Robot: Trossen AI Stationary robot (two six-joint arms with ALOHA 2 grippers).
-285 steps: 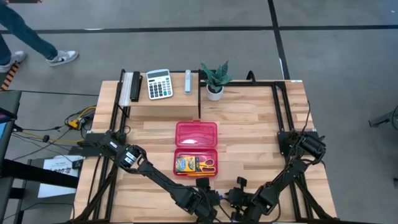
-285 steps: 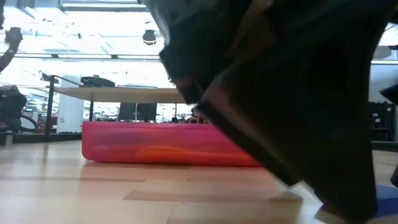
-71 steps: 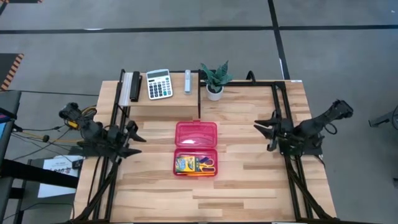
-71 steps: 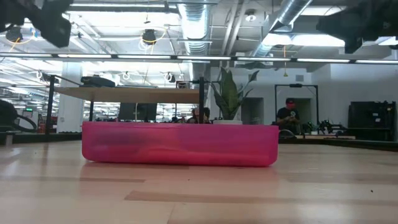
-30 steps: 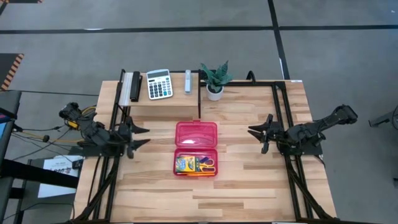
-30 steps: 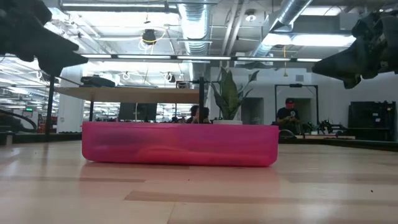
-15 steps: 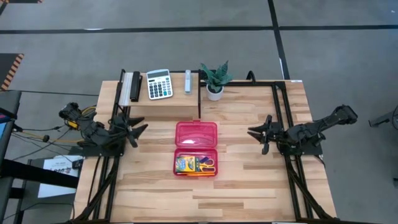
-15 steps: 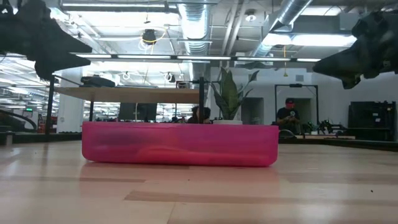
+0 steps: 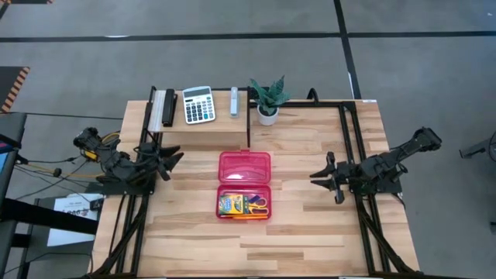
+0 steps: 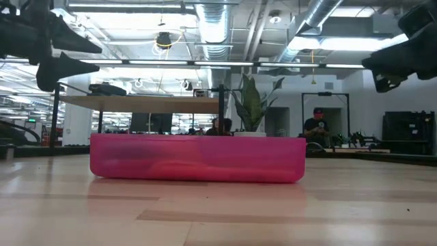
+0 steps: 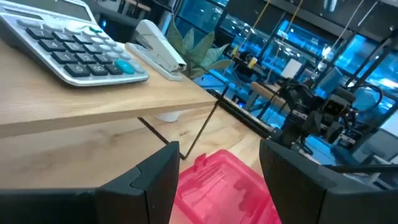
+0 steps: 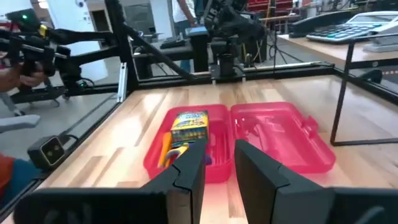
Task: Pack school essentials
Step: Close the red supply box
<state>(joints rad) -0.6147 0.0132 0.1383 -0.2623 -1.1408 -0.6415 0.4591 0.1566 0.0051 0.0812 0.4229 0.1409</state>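
The pink pencil case [image 9: 244,186] lies open in the middle of the table, its lid [image 9: 245,168] folded back toward the far edge. Its tray holds the yellow-green crayon box [image 9: 230,204] and the yellow-handled scissors [image 9: 258,205]. In the right wrist view, orange and yellow sticks [image 12: 166,150] lie beside the crayon box [image 12: 189,121]. The eraser does not show clearly. My left gripper [image 9: 172,158] hovers open to the case's left, above the table. My right gripper [image 9: 325,178] hovers open to its right, pointing at the case [image 12: 249,140].
A raised shelf at the far edge carries the white calculator [image 9: 198,105], a stapler [image 9: 234,101] and a black bar [image 9: 164,107]. The potted plant [image 9: 267,99] stands beside it. Black frame rails [image 9: 249,128] run along the sides. Bare wood lies near the case. A person [image 10: 315,126] stands in the room beyond.
My right gripper has shifted a little toward the table's near edge. My left gripper has edged slightly toward the far edge and turned about its wrist, so both fingers now show apart in the low view. The case has stayed put.
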